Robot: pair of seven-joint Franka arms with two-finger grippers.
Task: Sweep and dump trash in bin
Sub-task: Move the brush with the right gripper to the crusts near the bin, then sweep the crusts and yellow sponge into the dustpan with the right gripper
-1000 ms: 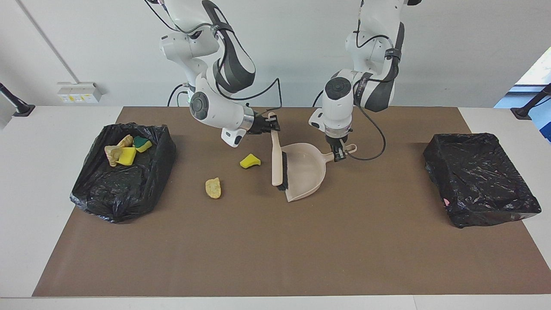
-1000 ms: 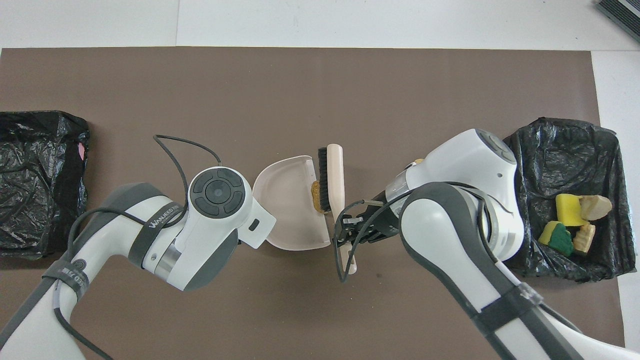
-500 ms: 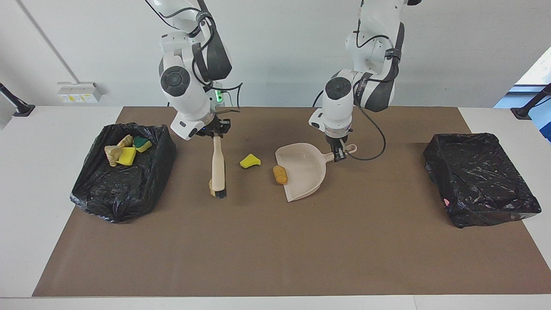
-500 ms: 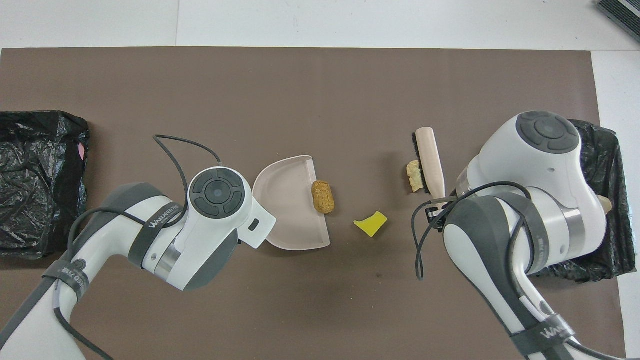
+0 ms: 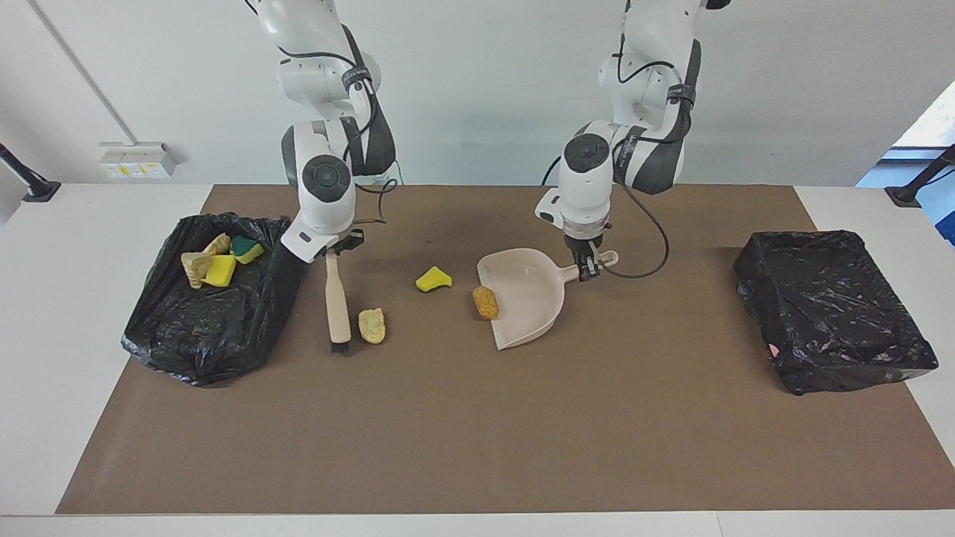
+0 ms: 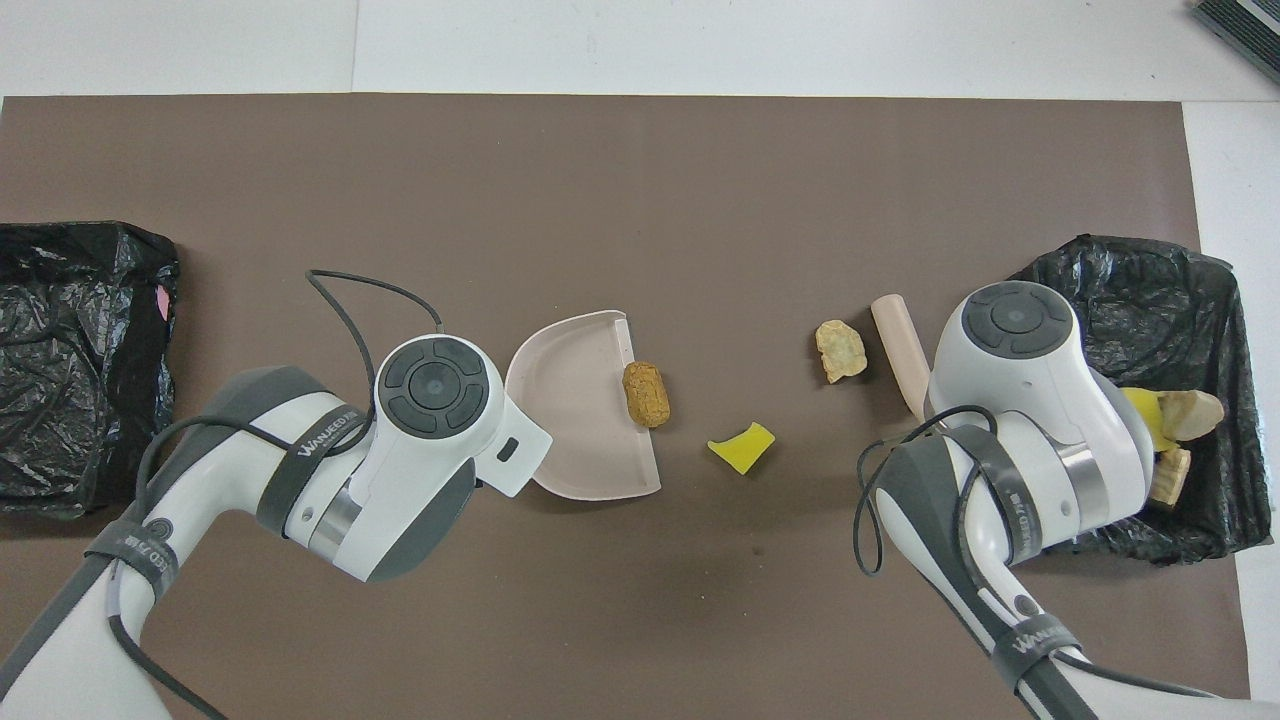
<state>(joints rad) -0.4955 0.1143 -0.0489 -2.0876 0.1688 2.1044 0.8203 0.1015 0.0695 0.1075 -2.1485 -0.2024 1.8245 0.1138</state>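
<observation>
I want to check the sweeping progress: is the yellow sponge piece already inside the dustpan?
No, the yellow sponge piece lies on the mat beside the dustpan, apart from it.

beige dustpan (image 5: 526, 294); yellow sponge bit (image 5: 433, 280)

Mat (image 5: 477, 432) away from the robots is bare, open to passage. Midline is cluttered: dustpan (image 5: 526, 294), brown lump (image 5: 485, 302) at its lip, yellow scrap (image 5: 433, 280), beige chunk (image 5: 371, 325) just beside the brush (image 5: 337, 306). Black bins (image 5: 213, 298) (image 5: 832, 306) block both ends.
</observation>
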